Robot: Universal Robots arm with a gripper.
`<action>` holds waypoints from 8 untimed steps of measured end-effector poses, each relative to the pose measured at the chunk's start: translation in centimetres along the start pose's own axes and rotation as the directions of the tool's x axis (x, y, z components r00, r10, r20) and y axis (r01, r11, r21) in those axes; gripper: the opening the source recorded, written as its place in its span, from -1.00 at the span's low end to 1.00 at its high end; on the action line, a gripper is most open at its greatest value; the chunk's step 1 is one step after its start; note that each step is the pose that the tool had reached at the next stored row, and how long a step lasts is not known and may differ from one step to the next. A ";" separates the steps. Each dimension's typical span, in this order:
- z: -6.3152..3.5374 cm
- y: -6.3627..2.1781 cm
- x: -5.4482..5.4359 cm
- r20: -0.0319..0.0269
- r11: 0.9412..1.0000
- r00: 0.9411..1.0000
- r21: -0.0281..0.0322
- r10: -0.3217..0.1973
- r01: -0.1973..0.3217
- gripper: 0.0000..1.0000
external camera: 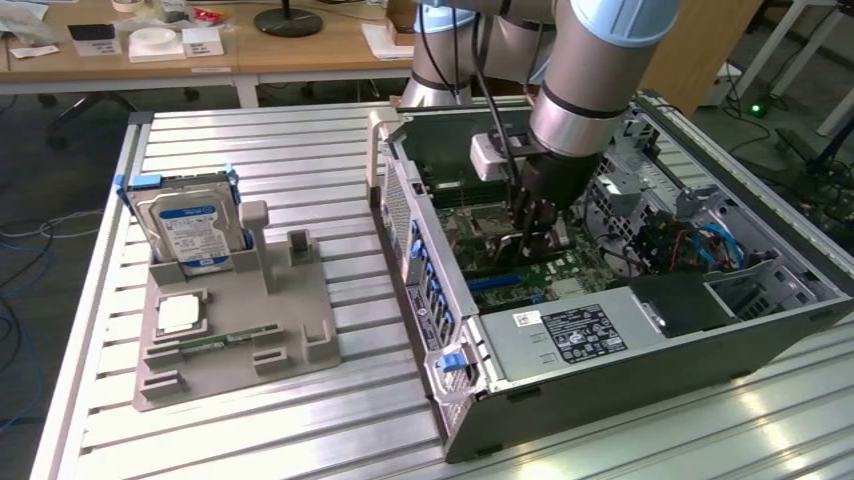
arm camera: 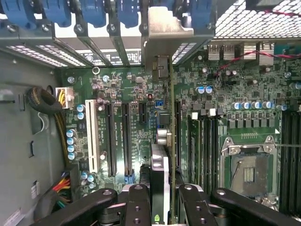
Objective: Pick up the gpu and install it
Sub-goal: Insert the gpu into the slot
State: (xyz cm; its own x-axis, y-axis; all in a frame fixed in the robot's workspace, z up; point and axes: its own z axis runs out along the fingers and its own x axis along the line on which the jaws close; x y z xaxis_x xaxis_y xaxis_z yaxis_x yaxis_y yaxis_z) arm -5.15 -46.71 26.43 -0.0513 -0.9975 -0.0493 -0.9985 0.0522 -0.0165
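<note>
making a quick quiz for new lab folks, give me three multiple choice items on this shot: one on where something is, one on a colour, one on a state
1. Where is the gripper?
A. inside the open computer case
B. over the grey fixture
C. above the wooden desk

2. What colour is the label on the hard drive?
A. red
B. blue and white
C. yellow

3. What is the state of the gpu?
A. lying flat on the fixture
B. held on edge between the fingers over the motherboard
C. leaning against the hard drive

Answers: 1 A, the arm reaches into the case. 2 B, its face shows blue and white. 3 B, the wrist view shows the card clamped edge-on.
</note>
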 end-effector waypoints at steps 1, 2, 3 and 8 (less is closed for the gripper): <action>0.15 0.00 0.0 0.000 1.000 1.000 -0.001 0.000 0.000 -0.44; 0.32 0.01 0.0 -0.001 1.000 1.000 -0.001 0.000 0.000 -0.44; 0.51 0.01 0.0 -0.001 1.000 1.000 -0.002 0.000 0.000 -0.44; 0.97 0.34 0.1 -0.001 1.000 1.000 -0.003 0.000 0.000 -0.44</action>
State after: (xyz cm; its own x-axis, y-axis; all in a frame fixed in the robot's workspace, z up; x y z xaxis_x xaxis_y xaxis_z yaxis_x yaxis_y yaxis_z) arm -5.48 -46.72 25.45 -0.0514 -0.9975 -0.0482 -0.9986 0.0521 -0.0133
